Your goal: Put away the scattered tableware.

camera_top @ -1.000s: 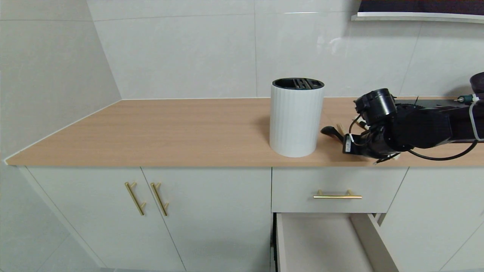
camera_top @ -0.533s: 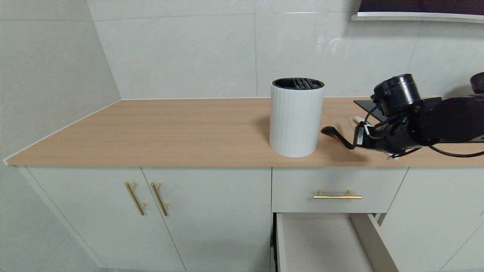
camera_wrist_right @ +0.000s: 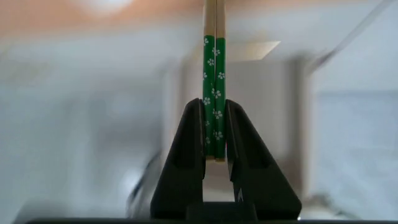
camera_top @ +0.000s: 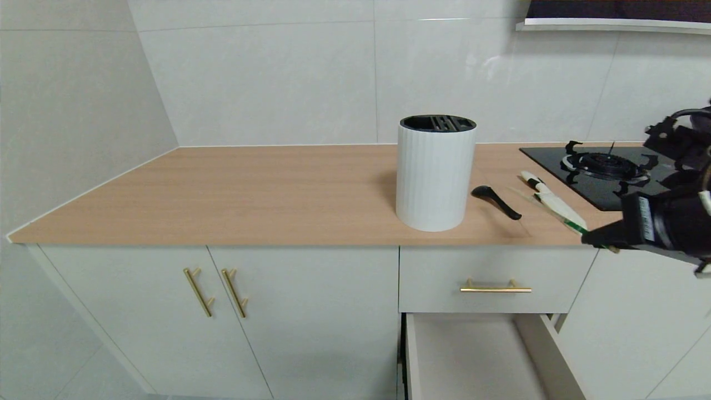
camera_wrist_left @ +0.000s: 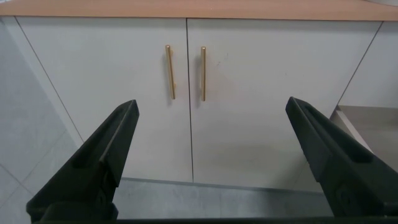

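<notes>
We see the table [camera_top: 250,189] running far out to the left of the right end effector [camera_top: 599,239], a long bare stretch of wood reaching the wall corner. Its front edge passes just beside that end effector. Below it and to its left the open drawer [camera_top: 472,355] stands pulled out. The white holder [camera_top: 435,178] stands upright on the table, well to the left of the end effector, and the stove [camera_top: 605,166] lies behind it toward the wall. Between holder and end effector lie the knife [camera_top: 555,206] and the black spoon [camera_top: 496,201], apart from each other, the knife the nearer.

From the head we see the chopsticks [camera_top: 572,224] slanting up and away from the end effector over the knife's blade. The right wrist view shows the right end effector [camera_wrist_right: 212,109] with its fingers pinched on the chopsticks [camera_wrist_right: 211,68] at their green flowered ends, the pair side by side.

The right arm comes in from the right, fingers pointing down and to the left. The left end effector [camera_wrist_left: 211,106] is spread wide with nothing between its fingers, facing the cabinet doors [camera_wrist_left: 186,124] below the table's edge
</notes>
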Controlling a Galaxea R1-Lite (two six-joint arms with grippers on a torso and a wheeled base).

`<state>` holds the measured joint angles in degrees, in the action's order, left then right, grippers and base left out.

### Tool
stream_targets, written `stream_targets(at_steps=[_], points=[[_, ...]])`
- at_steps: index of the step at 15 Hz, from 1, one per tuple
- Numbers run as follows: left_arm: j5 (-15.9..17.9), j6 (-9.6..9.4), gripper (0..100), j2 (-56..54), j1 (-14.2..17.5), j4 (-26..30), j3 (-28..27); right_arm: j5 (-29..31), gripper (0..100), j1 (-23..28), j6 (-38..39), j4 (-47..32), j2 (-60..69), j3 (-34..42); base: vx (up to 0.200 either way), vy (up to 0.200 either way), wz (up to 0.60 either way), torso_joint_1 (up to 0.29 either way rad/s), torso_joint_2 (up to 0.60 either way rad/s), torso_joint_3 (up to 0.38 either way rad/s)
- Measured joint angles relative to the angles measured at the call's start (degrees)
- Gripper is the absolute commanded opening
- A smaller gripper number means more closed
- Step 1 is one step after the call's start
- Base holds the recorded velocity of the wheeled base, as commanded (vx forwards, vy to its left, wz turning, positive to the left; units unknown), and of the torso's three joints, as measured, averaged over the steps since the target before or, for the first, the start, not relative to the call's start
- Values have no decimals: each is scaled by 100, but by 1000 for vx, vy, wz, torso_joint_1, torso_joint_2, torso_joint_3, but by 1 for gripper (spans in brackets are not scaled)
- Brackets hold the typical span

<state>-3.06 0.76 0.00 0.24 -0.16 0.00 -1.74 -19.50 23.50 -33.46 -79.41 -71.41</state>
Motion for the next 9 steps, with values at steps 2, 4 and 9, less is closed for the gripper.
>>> stream_targets(at_steps=[2,4,9], points=[[0,0,100,0,0,0,0,-628,0,-6,-108,-580,581,226,0,0,0,0,0,0],[0,2,100,0,0,0,0,-734,0,0,-271,-734,912,491,0,0,0,0,0,0],[0,2,100,0,0,0,0,-980,0,-171,-868,-764,1018,1036,0,0,0,0,0,0]])
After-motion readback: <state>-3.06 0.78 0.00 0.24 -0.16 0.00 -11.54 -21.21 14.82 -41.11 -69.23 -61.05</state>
